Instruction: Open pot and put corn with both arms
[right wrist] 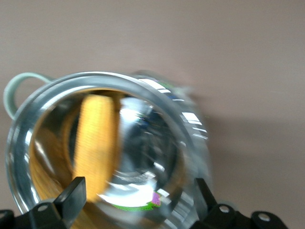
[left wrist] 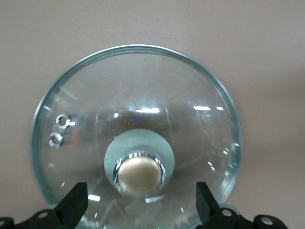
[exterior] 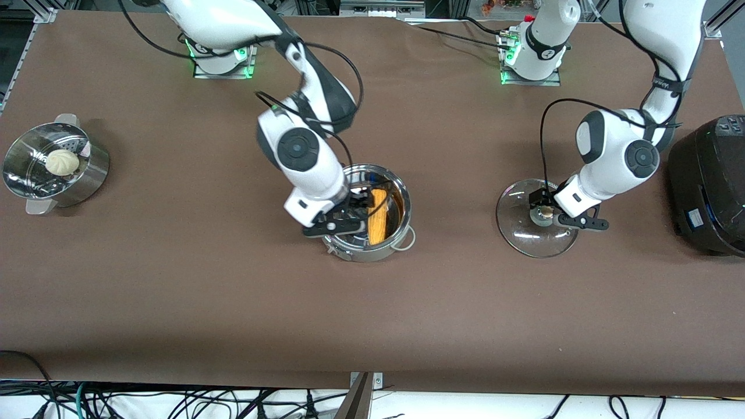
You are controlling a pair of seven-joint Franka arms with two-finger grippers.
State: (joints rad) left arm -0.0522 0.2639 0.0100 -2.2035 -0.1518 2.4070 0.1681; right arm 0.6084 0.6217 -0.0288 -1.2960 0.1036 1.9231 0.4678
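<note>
The steel pot (exterior: 401,201) stands uncovered at the table's middle, with the yellow-orange corn cob (exterior: 379,216) lying inside it. My right gripper (exterior: 352,210) hangs open and empty well above the pot's rim; its wrist view shows the corn (right wrist: 97,143) inside the pot (right wrist: 157,93) between the spread fingers (right wrist: 74,191). The glass lid (exterior: 524,235) lies on the table toward the left arm's end. My left gripper (exterior: 545,212) is low over it, open, with its fingers (left wrist: 76,198) apart on either side of the tan knob (left wrist: 139,174) and not touching it.
A perforated steamer basket (exterior: 81,180) holding a white bun (exterior: 62,162) stands at the right arm's end of the table. A large black cooker (exterior: 710,180) stands at the left arm's end, close to the left arm's elbow.
</note>
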